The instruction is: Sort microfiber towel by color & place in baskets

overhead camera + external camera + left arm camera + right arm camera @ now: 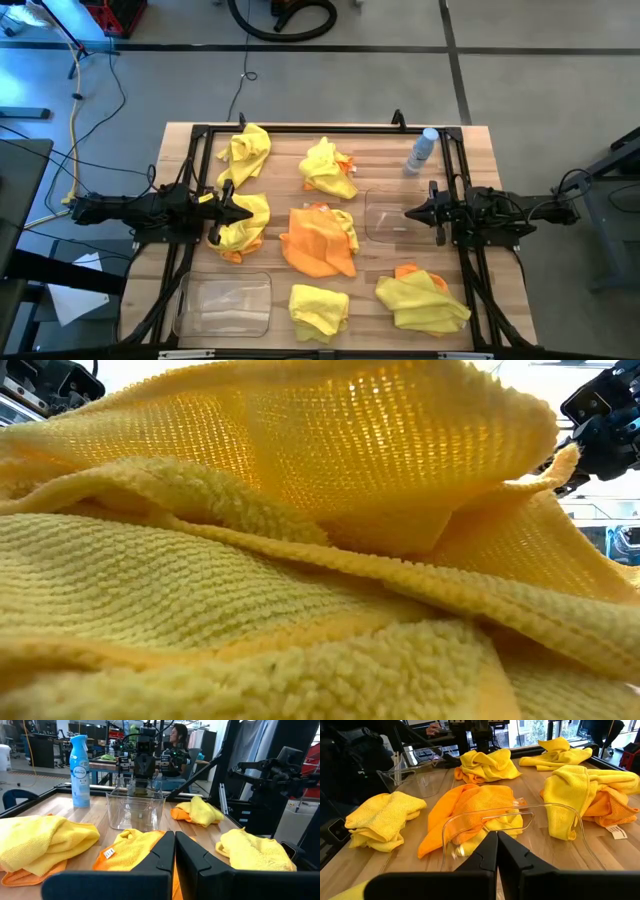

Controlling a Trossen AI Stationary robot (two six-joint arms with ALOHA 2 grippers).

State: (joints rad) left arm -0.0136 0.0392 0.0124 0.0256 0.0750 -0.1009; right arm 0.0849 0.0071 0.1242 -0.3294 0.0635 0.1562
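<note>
Crumpled yellow and orange microfiber towels (320,240) lie scattered over the wooden table. One clear rectangular plastic basket (224,304) sits empty near the front-left corner. A second clear basket (388,217) stands right of the middle orange towel.

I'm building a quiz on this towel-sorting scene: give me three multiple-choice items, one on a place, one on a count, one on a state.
1. Where does the spray bottle stand?
A. Far right corner of the table
B. Inside a basket
C. Near left corner

2. How many clear baskets are on the table?
A. One
B. Two
C. Four

3. What do the baskets hold?
A. Yellow towels
B. Orange towels
C. Nothing

Answers:
1 A: it stands upright beyond the right basket.
2 B: that one before the right gripper, the left basket at the near left.
3 C: both show bare, and every towel, like the orange towel, lies on the wood.
</note>
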